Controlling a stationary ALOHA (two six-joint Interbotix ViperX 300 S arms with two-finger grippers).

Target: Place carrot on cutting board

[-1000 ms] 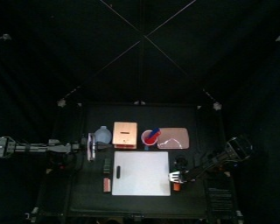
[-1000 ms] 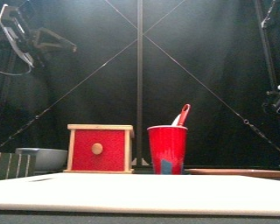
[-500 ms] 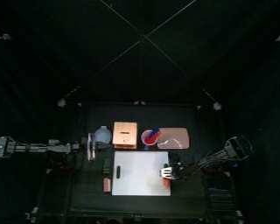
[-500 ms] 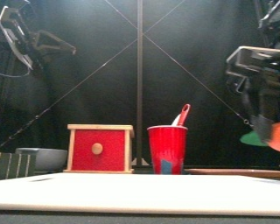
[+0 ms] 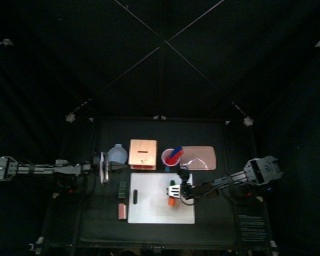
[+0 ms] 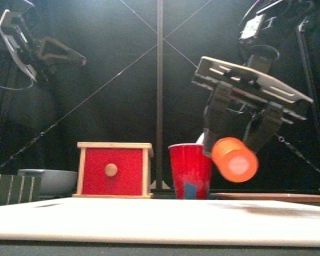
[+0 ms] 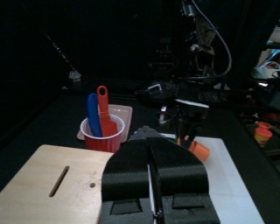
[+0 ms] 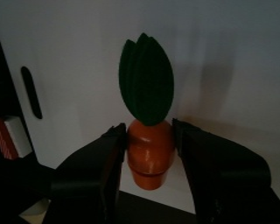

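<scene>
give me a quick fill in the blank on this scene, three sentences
1. The right gripper holds the carrot above the white ____.
2. The carrot's leaves are ____ in colour.
3. In the front view, the red cup stands beside a red ____ with a round knob.

Missing words: cutting board; green; box

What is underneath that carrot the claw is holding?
The carrot, gripped by the right gripper, hangs above the white cutting board. The board's surface directly below it is hidden by the carrot itself.
</scene>
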